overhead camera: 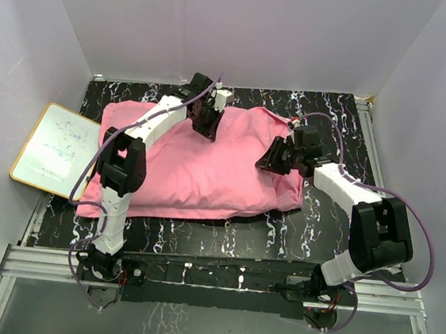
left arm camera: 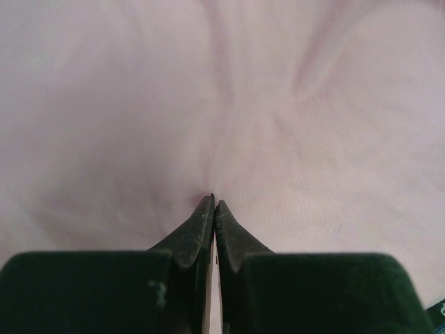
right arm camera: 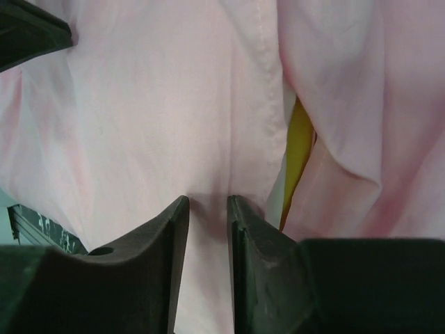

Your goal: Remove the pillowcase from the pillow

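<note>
The pillowcase [overhead camera: 198, 172] lay across the counter [overhead camera: 279, 237] with the pillow [right arm camera: 299, 153] inside, its yellow band showing at the right-hand opening; the left tool [left arm camera: 213, 202] was pinched tight on far cloth and the right tool [right arm camera: 207, 202] stood partly open over the cloth by that opening, so I judged the stripping barely begun, needing the cloth peeled back next.

Matt pink woven cloth on pillowcase [overhead camera: 206, 173], softly creased; smooth black marbled table [overhead camera: 321, 221]; smooth white board [overhead camera: 53, 149].
</note>
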Robot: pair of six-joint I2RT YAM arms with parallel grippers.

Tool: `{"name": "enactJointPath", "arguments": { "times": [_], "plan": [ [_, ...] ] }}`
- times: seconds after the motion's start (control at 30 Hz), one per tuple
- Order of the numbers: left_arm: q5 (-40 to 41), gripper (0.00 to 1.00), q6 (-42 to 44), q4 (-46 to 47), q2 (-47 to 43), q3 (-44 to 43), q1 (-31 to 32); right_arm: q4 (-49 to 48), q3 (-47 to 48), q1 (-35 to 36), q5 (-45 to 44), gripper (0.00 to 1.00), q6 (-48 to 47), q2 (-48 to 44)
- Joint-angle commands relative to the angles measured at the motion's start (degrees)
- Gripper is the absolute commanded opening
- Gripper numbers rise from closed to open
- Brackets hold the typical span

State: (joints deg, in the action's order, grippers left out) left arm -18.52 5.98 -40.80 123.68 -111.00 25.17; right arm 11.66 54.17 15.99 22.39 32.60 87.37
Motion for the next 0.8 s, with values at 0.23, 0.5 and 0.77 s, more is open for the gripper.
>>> {"name": "enactJointPath", "arguments": {
  "times": [0.23,0.5,0.77],
  "plan": [
    [-2.2,0.00,-0.1,-0.8,-8.0,1.3,-1.3,0.3,2.6,-1.6,-6.6,0.65,-1.3,-1.2],
    [-2.5,0.00,0.5,-0.6,-7.8,2.3,-2.2,-2.7,-0.5,-2.0,-1.2,0.65,-1.0,-0.4],
    [-2.8,0.00,0.5,-0.4,-7.8,2.7,-2.4,-8.4,-3.4,-1.9,6.6,0.54,1.7,-1.6]
  ]
}}
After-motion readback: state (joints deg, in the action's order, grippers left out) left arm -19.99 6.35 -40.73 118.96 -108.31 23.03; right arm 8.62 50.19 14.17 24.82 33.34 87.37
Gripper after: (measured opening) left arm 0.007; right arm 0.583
